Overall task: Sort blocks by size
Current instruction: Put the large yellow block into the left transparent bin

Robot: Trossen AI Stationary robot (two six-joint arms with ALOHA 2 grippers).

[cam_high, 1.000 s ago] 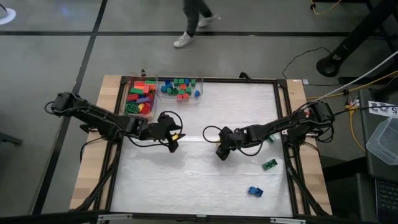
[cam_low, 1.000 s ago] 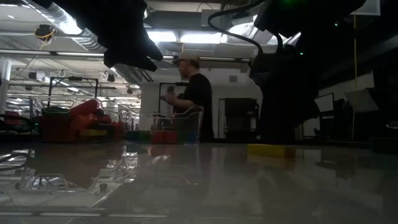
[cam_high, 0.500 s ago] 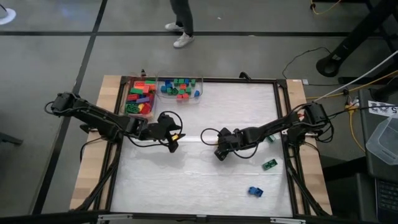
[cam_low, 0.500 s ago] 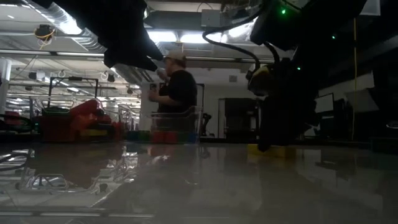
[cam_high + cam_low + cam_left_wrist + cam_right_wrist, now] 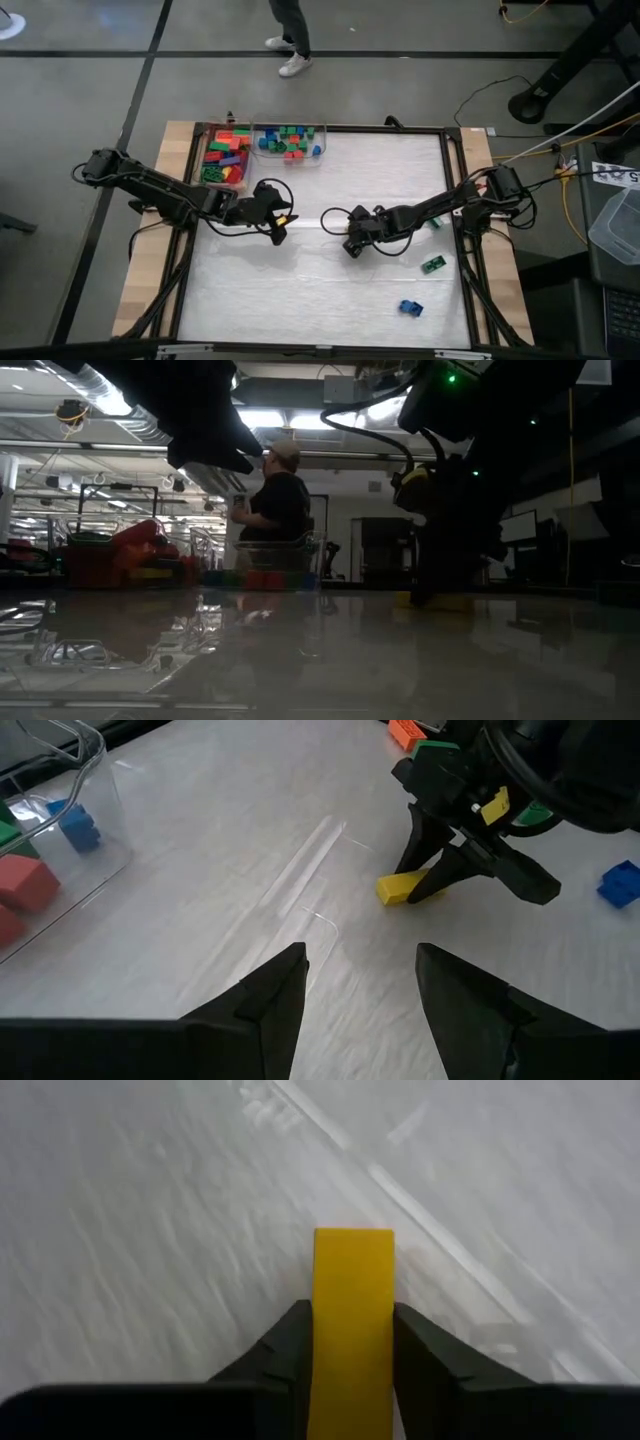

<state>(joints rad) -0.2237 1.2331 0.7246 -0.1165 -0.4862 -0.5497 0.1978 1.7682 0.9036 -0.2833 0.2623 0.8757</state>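
A long yellow block (image 5: pixel 353 1310) lies on the white table mat near the middle, and my right gripper (image 5: pixel 349 247) is shut on it; the left wrist view shows this block (image 5: pixel 398 888) under those dark fingers. Left of the middle, my left gripper (image 5: pixel 360 982) hangs above the mat, open and holding nothing. Most blocks lie in two clear bins at the far left: a bin of longer blocks (image 5: pixel 226 158) and a bin of short blocks (image 5: pixel 291 142). A green block (image 5: pixel 433 264) and a blue block (image 5: pixel 410 307) lie loose on the mat at the near right. My right gripper pinches the yellow block by its two long sides (image 5: pixel 325 1320) between its two fingers, at one end of the block. The fingers (image 5: pixel 437 878) slant down from the table's right side and lie across the block. The block lies flat on the mat.
Another green block (image 5: pixel 437 222) lies by the right arm near the mat's right edge. A black frame (image 5: pixel 455 180) rims the mat. A person (image 5: pixel 272 510) stands beyond the table's far edge. Bare mat lies between the two grippers and along the near side.
My right gripper has sunk onto the yellow block and shifted a little toward the table's left; in the low view its fingers now stand down at the block, which lies where it was. The person beyond the table has walked to the left.
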